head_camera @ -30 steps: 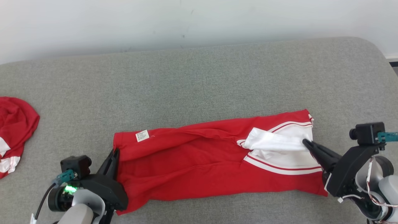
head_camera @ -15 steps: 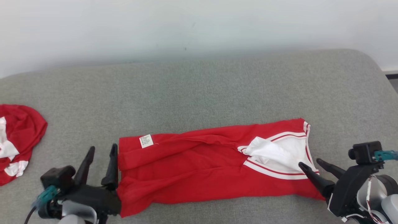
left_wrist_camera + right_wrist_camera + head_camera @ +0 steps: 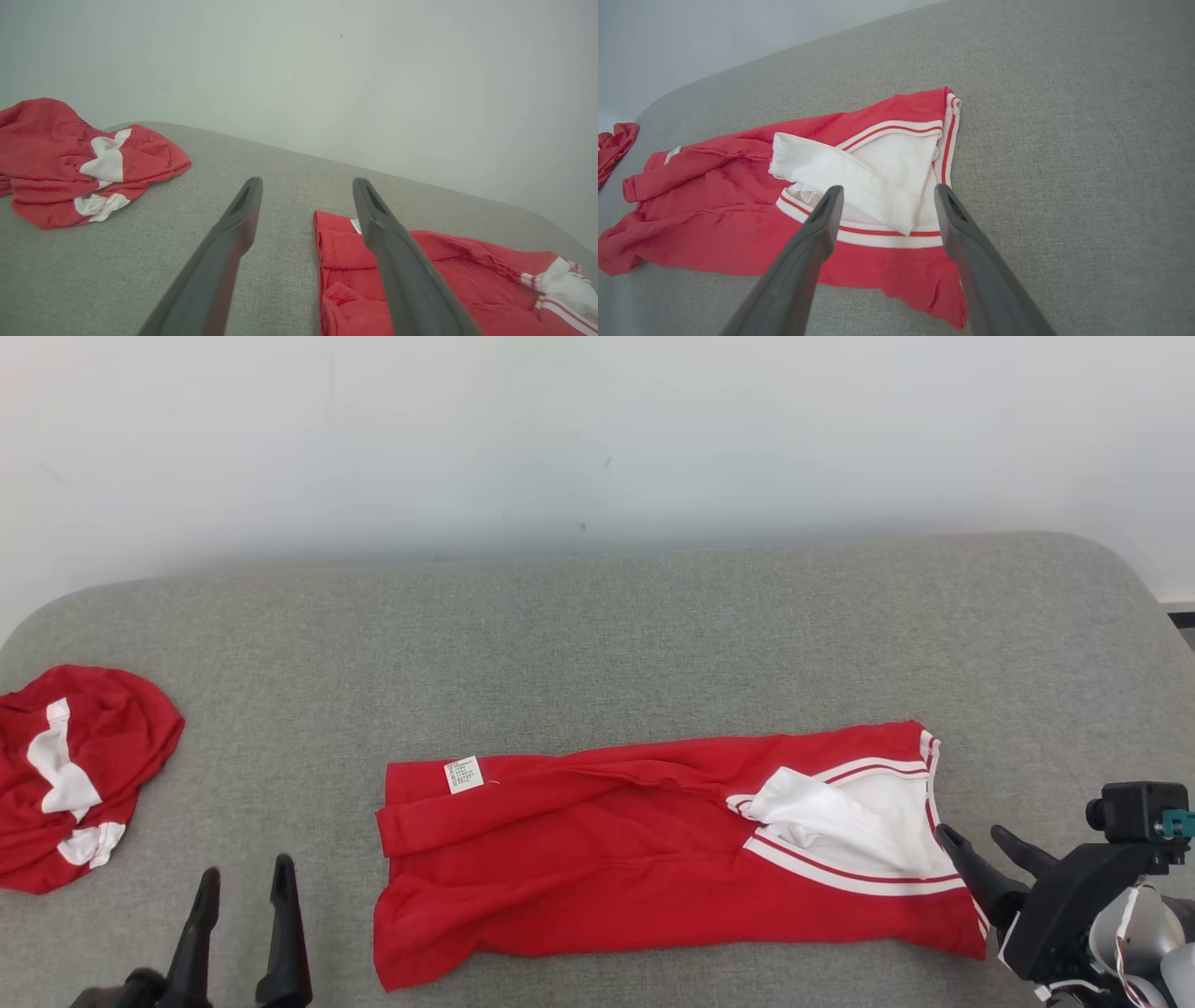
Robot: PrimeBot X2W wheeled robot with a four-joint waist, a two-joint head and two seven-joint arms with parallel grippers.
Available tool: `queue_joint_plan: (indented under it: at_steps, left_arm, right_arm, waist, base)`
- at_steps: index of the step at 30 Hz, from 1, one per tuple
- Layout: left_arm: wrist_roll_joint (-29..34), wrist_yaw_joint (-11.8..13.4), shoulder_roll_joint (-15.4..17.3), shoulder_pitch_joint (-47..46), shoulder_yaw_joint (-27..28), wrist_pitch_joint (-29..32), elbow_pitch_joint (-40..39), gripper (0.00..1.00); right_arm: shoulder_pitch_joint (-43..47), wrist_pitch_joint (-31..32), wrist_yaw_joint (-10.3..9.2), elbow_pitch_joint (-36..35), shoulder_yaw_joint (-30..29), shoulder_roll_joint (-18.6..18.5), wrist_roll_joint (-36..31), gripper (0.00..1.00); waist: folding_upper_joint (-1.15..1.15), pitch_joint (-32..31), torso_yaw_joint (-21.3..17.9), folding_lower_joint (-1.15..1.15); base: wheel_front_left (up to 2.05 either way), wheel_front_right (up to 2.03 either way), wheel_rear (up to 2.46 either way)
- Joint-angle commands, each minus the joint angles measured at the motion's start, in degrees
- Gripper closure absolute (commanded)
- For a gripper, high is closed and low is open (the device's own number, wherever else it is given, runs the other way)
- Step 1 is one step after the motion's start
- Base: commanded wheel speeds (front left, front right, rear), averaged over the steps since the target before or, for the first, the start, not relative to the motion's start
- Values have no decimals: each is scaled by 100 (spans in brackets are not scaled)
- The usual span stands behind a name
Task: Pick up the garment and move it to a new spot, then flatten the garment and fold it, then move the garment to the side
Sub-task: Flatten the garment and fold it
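Lying as a long folded band across the near part of the grey cushion (image 3: 597, 644), the red garment (image 3: 607, 868) is spread flat, its length running from left to right. A white lining (image 3: 840, 821) edged with red-striped trim is exposed at its right end, and a small white label (image 3: 464, 775) is shown near its upper left corner. The left gripper (image 3: 246, 868) is held near the garment's left edge but apart from it, its two fingers spread and nothing grasped between them. The right gripper (image 3: 969, 831) is placed just beside the garment's right end, fingers likewise parted and empty; whether a fingertip touches the trim cannot be told. A second red-and-white garment (image 3: 84, 775) is seen crumpled at the cushion's far left, well apart. A pale wall (image 3: 597, 429) is seen behind.
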Motion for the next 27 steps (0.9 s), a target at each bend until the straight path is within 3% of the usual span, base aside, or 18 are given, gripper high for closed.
queue_joint_plan:
  at_steps: [1, 14, 27]
  left_arm:
    - [119, -44, -49, 131, 111, 0, -51, 0]
    - [319, -173, -170, 183, 207, -2, -150, 0]
    - [247, -126, -168, -63, 28, -2, -156, 0]
  right_arm:
    - [-84, 77, -13, 137, -120, 125, -97, 0]
    - [-904, 724, -13, 1515, -905, 837, -884, 0]
    - [-1610, 840, -13, 2607, -1074, 960, -1752, 0]
  waist:
    - [0, 8, 6, 1]
    - [0, 222, 235, 1]
    - [0, 594, 463, 1]
  base:
    - [0, 0, 0]
    - [0, 0, 0]
    - [0, 0, 0]
